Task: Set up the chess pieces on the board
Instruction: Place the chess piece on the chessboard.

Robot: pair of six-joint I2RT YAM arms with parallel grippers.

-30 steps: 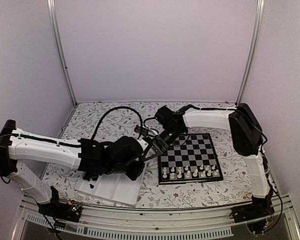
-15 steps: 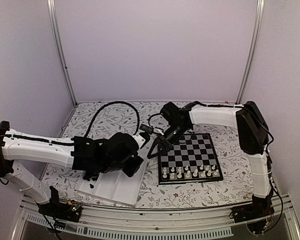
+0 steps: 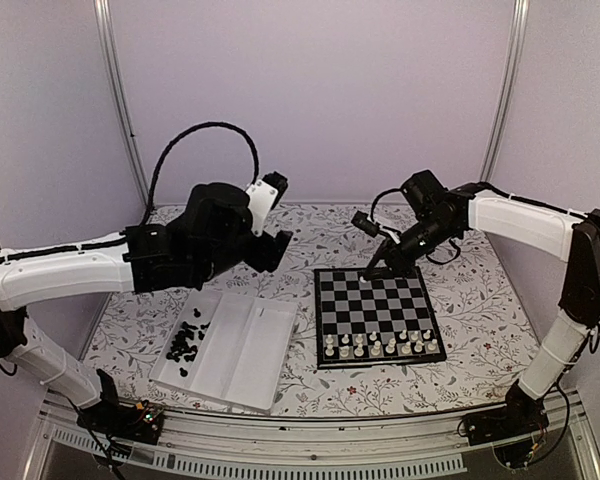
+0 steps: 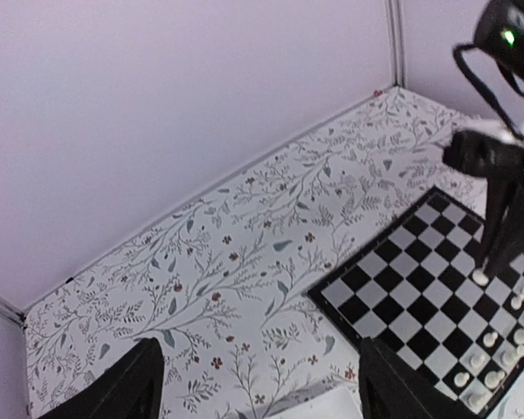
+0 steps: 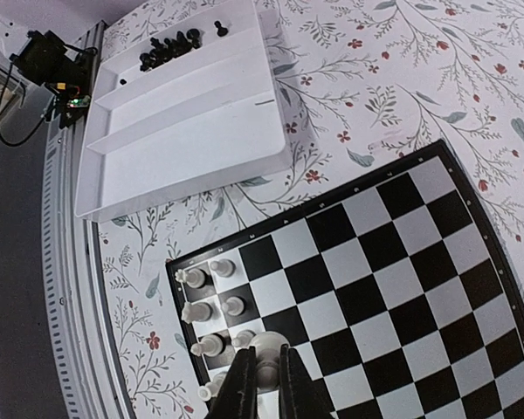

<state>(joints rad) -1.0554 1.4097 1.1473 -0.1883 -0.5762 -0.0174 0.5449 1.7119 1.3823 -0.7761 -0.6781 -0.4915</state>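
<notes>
Right wrist view: the right pincer [image 5: 264, 353] pinches a white piece [image 5: 264, 374] above the board [image 5: 402, 288], other white pieces [image 5: 234, 305] just beside its tips. Best lower it straight and let go gently, tipping none. The left pincer [image 4: 262, 381] gapes wide, empty.
</notes>
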